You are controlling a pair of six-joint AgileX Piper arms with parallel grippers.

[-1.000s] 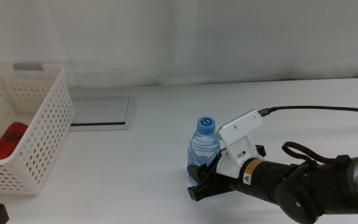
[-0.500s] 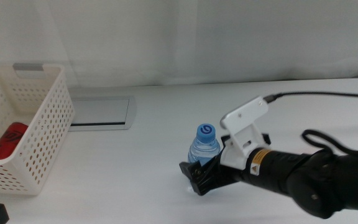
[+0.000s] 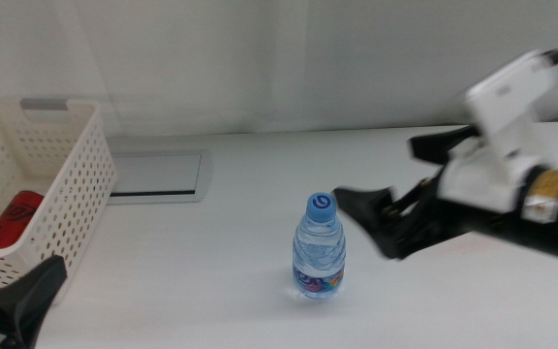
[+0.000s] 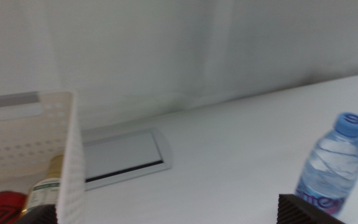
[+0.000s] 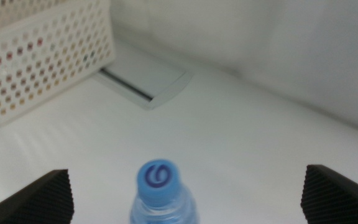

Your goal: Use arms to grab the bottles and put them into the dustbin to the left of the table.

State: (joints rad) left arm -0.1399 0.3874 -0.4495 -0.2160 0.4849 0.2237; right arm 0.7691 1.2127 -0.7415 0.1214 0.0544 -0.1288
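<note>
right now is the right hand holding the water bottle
No, the right hand is open and apart from the water bottle, which stands alone on the table.

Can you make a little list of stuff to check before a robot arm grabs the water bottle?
1. Water bottle standing upright on the table: ok.
2. Right tool open wide enough: ok, its jaws are spread, with the bottle in line between them in the right wrist view.
3. Right tool around the bottle: not ok, it sits off to the bottle's side, apart from it.
4. Left tool ready: ok, open, high near the dustbin.
5. Room in the dustbin: ok, only the red can and yellow bottle lie inside.
6. Path from bottle to dustbin: ok, just the flat grey panel nearby.
</note>
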